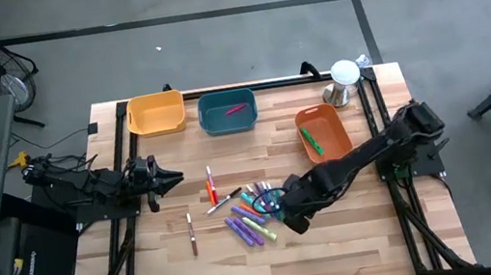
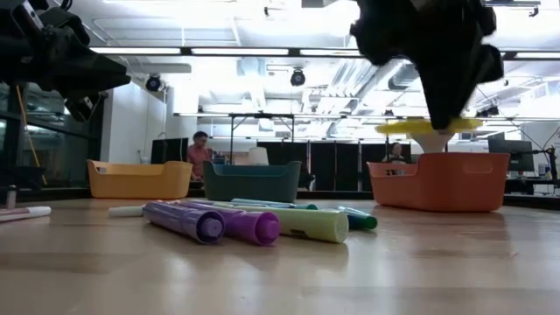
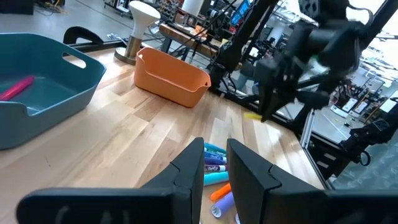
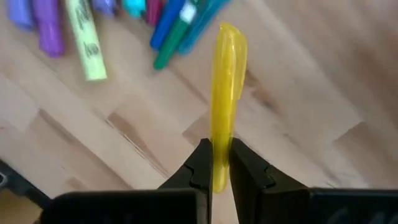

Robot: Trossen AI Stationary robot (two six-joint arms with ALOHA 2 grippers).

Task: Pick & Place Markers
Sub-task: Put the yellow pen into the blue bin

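1. The right gripper (image 4: 217, 163) has its jaws clenched on a yellow marker (image 4: 227, 93), pinched near one end so most of the barrel sticks out ahead of the fingers. It hangs above the worktop (image 1: 339, 241), over the edge of the marker pile (image 1: 255, 216).
2. The left gripper (image 3: 214, 165) waits near the worktop's left side, holding nothing, its jaws close together with only a narrow gap between them.
3. The rest of the markers lie loose mid-worktop: purple, green, blue and teal ones in the pile, a red one (image 1: 209, 190) just beside it, and a brown one (image 1: 192, 235) apart to the left.
4. Three bins stand along the far edge: a yellow bin (image 1: 156, 113), a teal bin (image 1: 227, 111) with a pink marker (image 1: 237, 109) inside, and an orange bin (image 1: 323, 133) with a green marker (image 1: 311, 142) inside.
5. The step in hand looks like the carry to a bin; which bin suits yellow cannot be told from here.
6. To do it well, lift clear of the pile first, so the long free end does not sweep the others.
7. Keep the grip firm; a hold this near the end could let the barrel swing.
8. Bring the marker fully past the bin's rim and low before releasing, so it does not bounce out.
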